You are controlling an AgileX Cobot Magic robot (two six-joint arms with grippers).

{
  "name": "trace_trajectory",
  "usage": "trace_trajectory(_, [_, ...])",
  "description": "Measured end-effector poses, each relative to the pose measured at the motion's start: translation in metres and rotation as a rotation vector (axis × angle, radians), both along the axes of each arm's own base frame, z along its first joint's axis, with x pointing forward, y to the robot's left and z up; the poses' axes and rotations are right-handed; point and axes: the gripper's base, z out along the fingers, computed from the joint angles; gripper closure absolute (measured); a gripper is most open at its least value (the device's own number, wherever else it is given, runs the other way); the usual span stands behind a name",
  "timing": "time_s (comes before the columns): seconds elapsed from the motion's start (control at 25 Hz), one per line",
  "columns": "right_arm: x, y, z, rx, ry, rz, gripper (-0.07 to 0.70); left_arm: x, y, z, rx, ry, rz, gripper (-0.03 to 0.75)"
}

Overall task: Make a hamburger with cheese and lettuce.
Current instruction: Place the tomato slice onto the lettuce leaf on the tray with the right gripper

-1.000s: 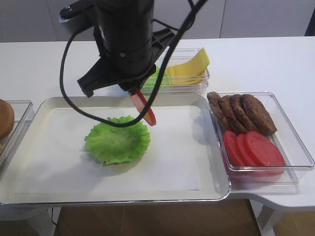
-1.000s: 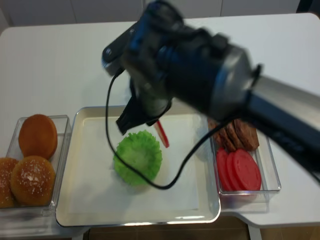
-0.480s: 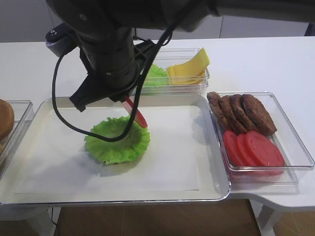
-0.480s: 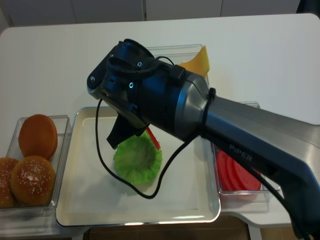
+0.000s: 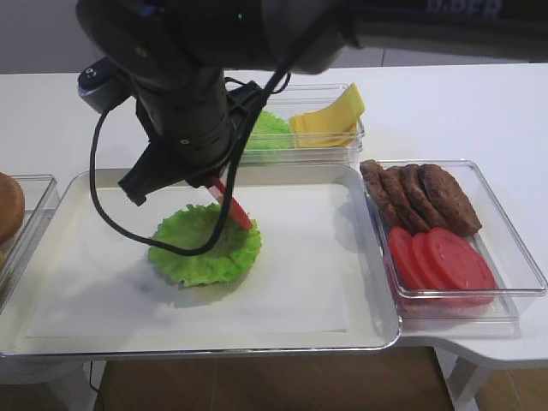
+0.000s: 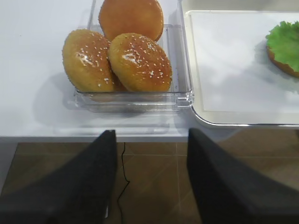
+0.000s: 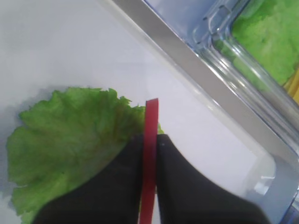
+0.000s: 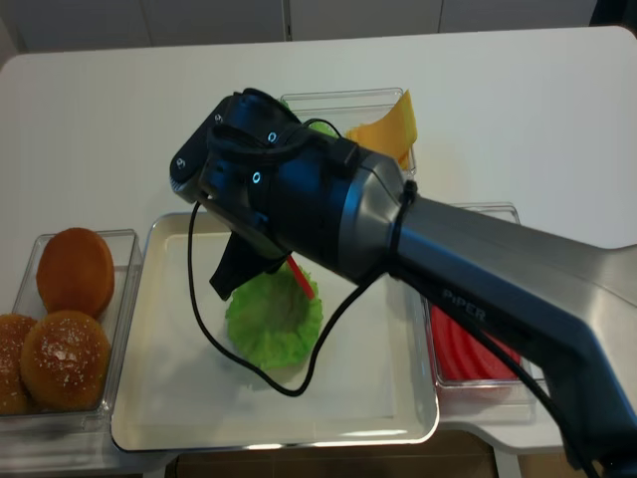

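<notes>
The unfinished hamburger, topped by a ruffled light-green lettuce leaf point(image 5: 201, 250), lies on the metal tray point(image 5: 325, 265); it also shows in the other high view point(image 8: 271, 321) and both wrist views point(image 7: 65, 135) point(image 6: 286, 41). My right gripper point(image 5: 221, 190) point(image 7: 149, 142) is shut on a red tomato slice point(image 5: 235, 205) point(image 7: 151, 121), held on edge just above the leaf's far-right rim. Yellow cheese slices point(image 5: 330, 116) stand in a clear box behind the tray. My left gripper point(image 6: 152, 135) is open and empty, off the table's front edge.
A box at the right holds dark patties point(image 5: 419, 197) and tomato slices point(image 5: 441, 261). More green leaves point(image 5: 272, 133) lie beside the cheese. A box of buns point(image 6: 126, 56) stands left of the tray. The right arm point(image 8: 418, 239) spans the tray.
My right gripper has moved left and down with the tomato slice, from beside the lettuce leaf to just over its far-right rim. The left gripper shows no change.
</notes>
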Motion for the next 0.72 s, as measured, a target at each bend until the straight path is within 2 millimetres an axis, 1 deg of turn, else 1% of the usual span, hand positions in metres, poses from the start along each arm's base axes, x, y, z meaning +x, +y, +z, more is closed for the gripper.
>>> trace_trajectory(0.12, [0.0001, 0.0013, -0.0036, -0.001, 0.011, -0.001, 0.577, 0.0, 0.0, 0.0, 0.0, 0.0, 0.0, 0.353])
trace_trajectory(0.72, [0.0012, 0.0008, -0.0041, -0.014, 0.0, 0.001, 0.577, 0.0, 0.0, 0.0, 0.0, 0.0, 0.0, 0.353])
